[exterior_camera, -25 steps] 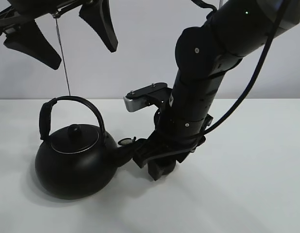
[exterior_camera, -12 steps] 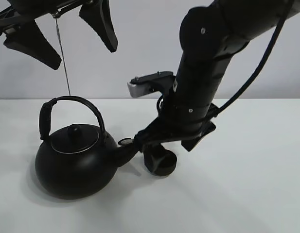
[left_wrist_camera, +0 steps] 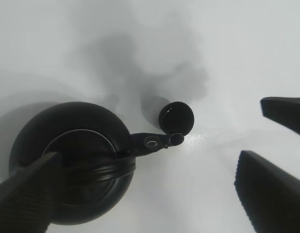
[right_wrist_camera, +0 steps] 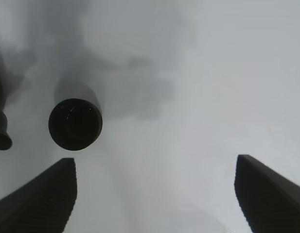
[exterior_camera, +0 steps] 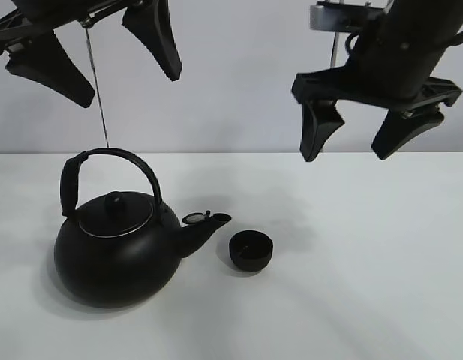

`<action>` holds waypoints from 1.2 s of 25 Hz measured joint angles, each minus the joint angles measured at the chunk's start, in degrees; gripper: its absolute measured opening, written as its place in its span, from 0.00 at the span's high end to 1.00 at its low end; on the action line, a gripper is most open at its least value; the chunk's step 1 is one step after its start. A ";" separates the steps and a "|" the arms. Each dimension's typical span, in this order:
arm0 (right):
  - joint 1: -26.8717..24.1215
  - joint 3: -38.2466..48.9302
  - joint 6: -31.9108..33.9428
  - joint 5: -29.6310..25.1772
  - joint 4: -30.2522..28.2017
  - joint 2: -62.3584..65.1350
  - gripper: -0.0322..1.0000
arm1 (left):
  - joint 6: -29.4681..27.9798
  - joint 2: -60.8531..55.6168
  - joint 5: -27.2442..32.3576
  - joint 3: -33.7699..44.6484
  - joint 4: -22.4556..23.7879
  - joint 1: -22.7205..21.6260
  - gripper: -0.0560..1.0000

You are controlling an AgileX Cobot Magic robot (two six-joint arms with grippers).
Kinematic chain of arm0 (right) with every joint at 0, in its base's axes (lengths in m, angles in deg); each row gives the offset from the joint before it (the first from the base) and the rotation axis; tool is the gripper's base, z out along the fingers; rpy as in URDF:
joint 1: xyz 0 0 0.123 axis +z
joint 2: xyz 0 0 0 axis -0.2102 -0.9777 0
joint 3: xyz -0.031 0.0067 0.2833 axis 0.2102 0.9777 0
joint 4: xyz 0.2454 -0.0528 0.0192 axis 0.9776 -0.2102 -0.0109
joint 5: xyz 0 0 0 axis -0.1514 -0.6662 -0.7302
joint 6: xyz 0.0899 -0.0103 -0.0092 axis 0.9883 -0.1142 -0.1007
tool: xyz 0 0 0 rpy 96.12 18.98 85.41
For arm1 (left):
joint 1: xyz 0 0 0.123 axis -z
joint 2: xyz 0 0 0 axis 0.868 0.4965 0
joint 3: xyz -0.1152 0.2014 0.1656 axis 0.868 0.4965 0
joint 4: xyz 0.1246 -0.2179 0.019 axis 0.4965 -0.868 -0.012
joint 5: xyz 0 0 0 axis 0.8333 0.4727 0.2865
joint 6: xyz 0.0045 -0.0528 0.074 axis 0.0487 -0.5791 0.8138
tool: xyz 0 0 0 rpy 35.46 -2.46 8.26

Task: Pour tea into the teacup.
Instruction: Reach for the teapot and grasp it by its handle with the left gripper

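The small black teacup (exterior_camera: 251,250) stands upright on the white table just right of the kettle's spout (exterior_camera: 205,227). It also shows in the left wrist view (left_wrist_camera: 176,117) and the right wrist view (right_wrist_camera: 75,124). The big black kettle (exterior_camera: 115,247) with its arched handle sits at the left; it shows in the left wrist view (left_wrist_camera: 72,160). My left gripper (exterior_camera: 111,52) hangs open and empty high above the kettle. My right gripper (exterior_camera: 362,135) hangs open and empty high above the table, up and right of the teacup.
The white table (exterior_camera: 381,285) spreads to the right and front of the teacup. A thin cable (exterior_camera: 97,90) hangs down behind the kettle's handle. A pale wall stands behind the table.
My right gripper has let go of the teacup beside the kettle's spout, opened, and risen high above the table. The kettle and left gripper have not moved.
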 joint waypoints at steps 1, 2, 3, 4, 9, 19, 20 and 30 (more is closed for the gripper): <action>-1.19 0.00 0.24 -0.49 0.98 1.05 0.38 | 0.00 0.00 0.00 0.00 0.00 0.00 0.30; -2.30 0.00 0.52 -0.91 2.36 1.85 0.38 | 0.00 0.00 0.00 0.00 0.00 0.00 0.30; -3.13 0.00 0.69 -1.23 3.87 2.69 0.38 | 0.00 0.00 -0.03 0.00 0.00 0.00 0.30; -4.02 0.00 0.81 -1.31 5.49 3.45 0.38 | 0.00 0.00 -0.03 0.00 0.00 0.00 0.30; -5.83 0.00 1.03 -1.39 9.19 4.88 0.38 | 0.00 0.00 -0.03 0.00 0.00 0.00 0.30; -5.89 0.00 1.23 -1.59 9.79 4.88 0.38 | 0.00 0.00 -0.03 0.00 0.00 0.00 0.30; -5.89 0.00 1.23 -1.63 9.79 4.88 0.38 | 0.00 0.00 -0.07 0.00 0.00 0.00 0.30; -5.89 0.00 1.23 -1.63 9.86 4.88 0.38 | 0.00 0.00 -0.07 0.00 0.00 0.00 0.30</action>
